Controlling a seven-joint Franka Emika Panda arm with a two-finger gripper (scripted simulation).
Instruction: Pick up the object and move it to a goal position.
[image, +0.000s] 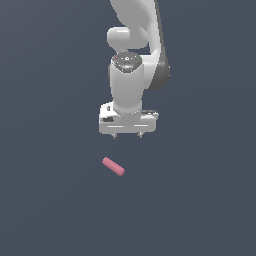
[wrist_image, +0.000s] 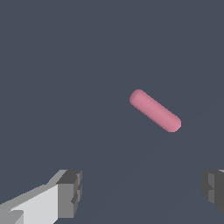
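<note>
1. A white Panda arm (image: 132, 60) hangs upright over a plain dark grey-blue bench (image: 45, 200).
2. Its gripper (image: 127, 135) points straight down, the jaws spread wide with nothing between them.
3. A small pink rod (image: 113, 166) with rounded ends lies flat on the bench, set at a slant.
4. The rod sits clear of the fingertips (wrist_image: 70, 192), just off to the exterior view's left of the gripper and untouched.

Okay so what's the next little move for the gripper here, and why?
Probably shift the gripper sideways over the pink rod, then descend. The gripper is open and empty, the rod lies apart from it on the dark surface, and in the wrist view the rod sits off-centre from the gap between the fingers.
</note>
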